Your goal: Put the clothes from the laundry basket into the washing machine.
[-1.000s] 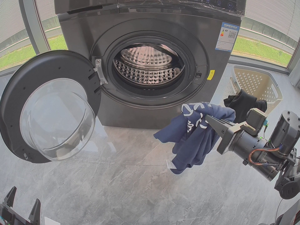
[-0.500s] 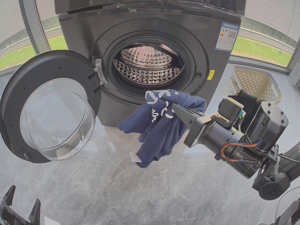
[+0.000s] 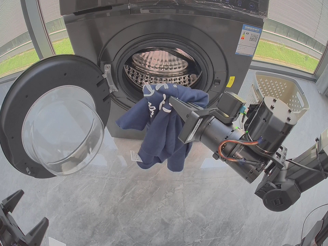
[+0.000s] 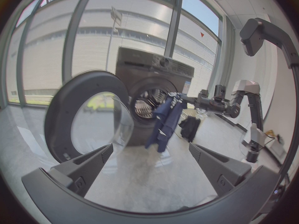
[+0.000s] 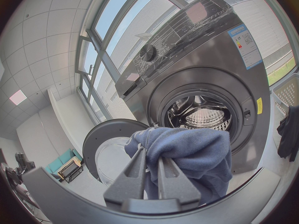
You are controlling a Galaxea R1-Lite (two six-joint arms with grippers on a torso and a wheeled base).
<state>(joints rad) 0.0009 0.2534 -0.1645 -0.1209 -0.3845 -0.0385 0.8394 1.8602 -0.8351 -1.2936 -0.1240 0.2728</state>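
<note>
A navy blue garment with white print hangs from my right gripper, which is shut on its upper fold. It hangs just in front of the lower rim of the washing machine's open drum. The right wrist view shows the fingers pinched together in the blue cloth. A beige laundry basket stands right of the machine, a black garment draped over its rim. My left gripper stands open low at the near left, holding nothing.
The round machine door stands swung open to the left, its glass bowl facing me. Grey marble floor stretches in front of the machine. Windows run behind it.
My right gripper has carried the blue garment left and up, from beside the basket to the front of the drum opening. The left gripper has turned a little.
</note>
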